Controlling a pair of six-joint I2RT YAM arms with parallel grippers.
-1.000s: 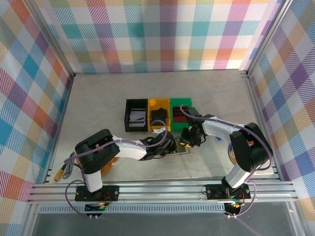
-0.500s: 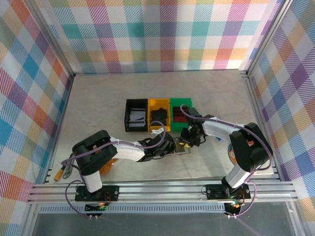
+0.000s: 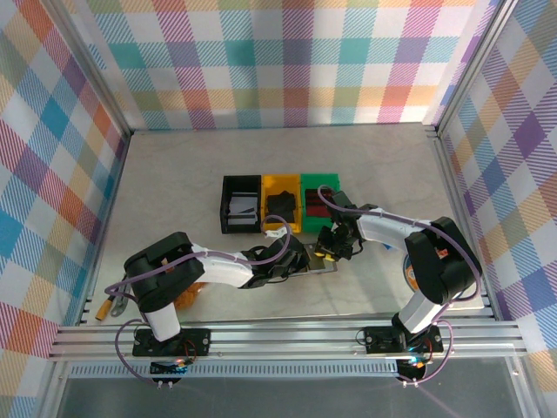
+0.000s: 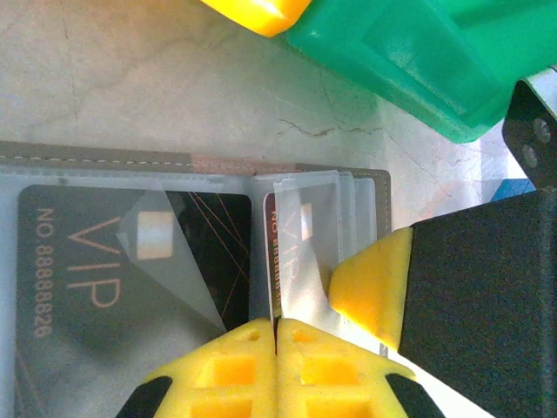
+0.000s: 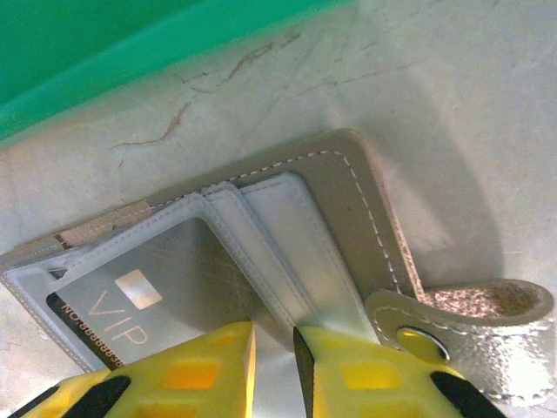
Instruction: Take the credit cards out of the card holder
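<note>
Jaws of the L gripper were pressed together, pads flush w/ nothing between them. The tips sat low over the card holder, at the seam betw. its two clear sleeves. From above, the L arm lay stretched across the table from the left, w/ its tip at the holder's left part.

The card holder lay open and flat on the table betw. the two grippers, just in front of the bins. Its left sleeve held a dark card marked VIP w/ a number down one side, fully tucked in. The next sleeve to the right held a second card, reddish edge showing and also marked VIP, under a cloudy plastic flap.

The R gripper came in from the right, w/ its tips down on the holder's right half. Its jaws stood partly open. One of its pads touched the flap over the second card, but I couldn't tell whether the jaws pinched the plastic or just rested on it. At the holder's far right the tab w/ its snap curled upward.

Behind the holder, L to R, stood a black bin, a yellow bin and a green bin, touching in a row.
</note>
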